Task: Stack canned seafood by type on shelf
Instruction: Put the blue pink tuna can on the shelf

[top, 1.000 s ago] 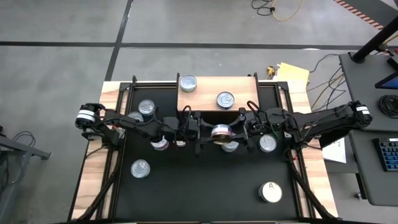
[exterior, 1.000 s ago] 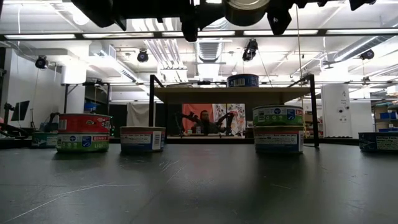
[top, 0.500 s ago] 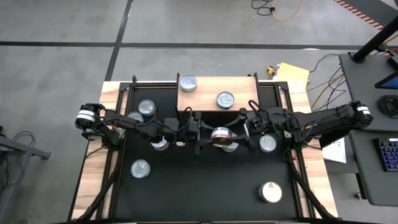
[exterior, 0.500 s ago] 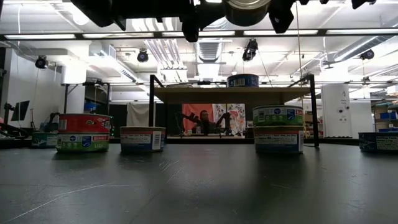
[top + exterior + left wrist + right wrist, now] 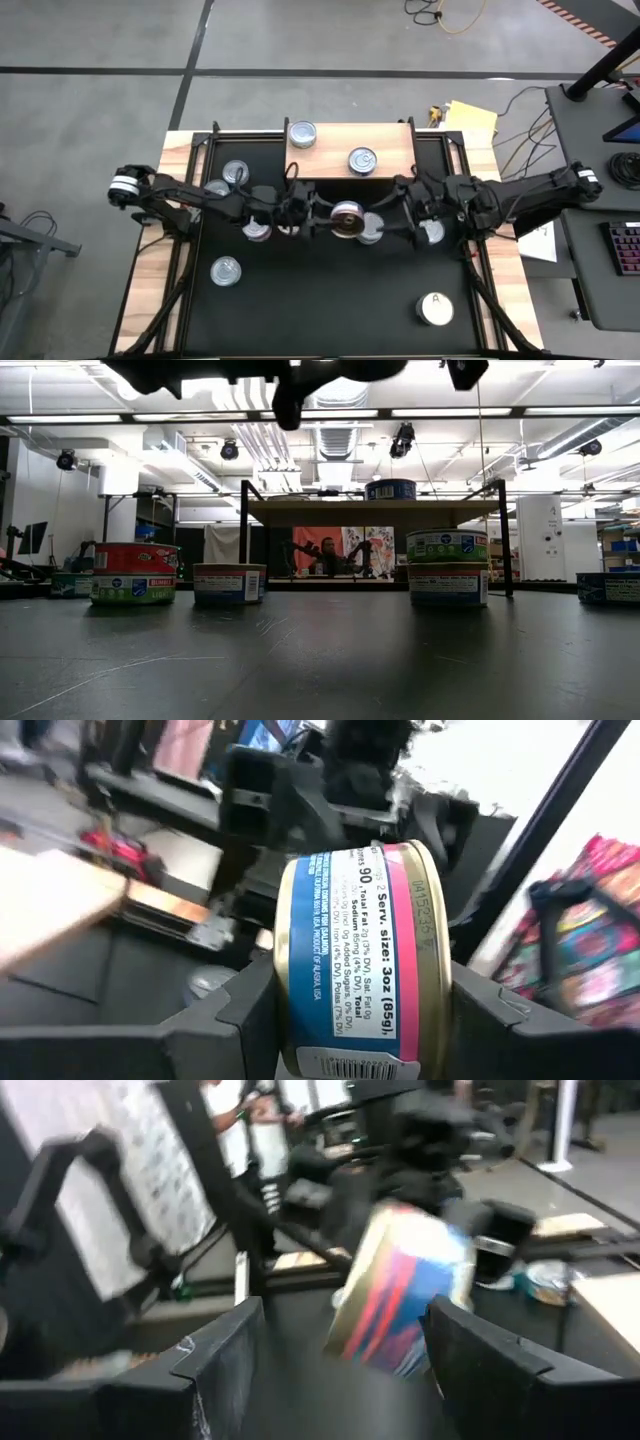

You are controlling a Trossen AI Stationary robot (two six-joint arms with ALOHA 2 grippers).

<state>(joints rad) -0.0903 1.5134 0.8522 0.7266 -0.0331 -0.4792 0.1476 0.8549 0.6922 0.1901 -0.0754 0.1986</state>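
Since a second ago the tin (image 5: pixel 346 217) passed to the left gripper (image 5: pixel 350 1010), clamped across its sides. Right gripper (image 5: pixel 340 1342) gapes empty just beside it; shelf (image 5: pixel 390 140) lies beyond both

Eleven cans (image 5: pixel 227 270) seen from above: two on the shelf (image 5: pixel 395 140) at 12 o'clock, eight on the black surface (image 5: pixel 320 300), and one lifted can (image 5: pixel 347 217) at the centre. Ten are metal-topped; the white-topped can (image 5: pixel 435 308), at 5 o'clock, is the only one. One shelf, two arms (image 5: pixel 190 195).
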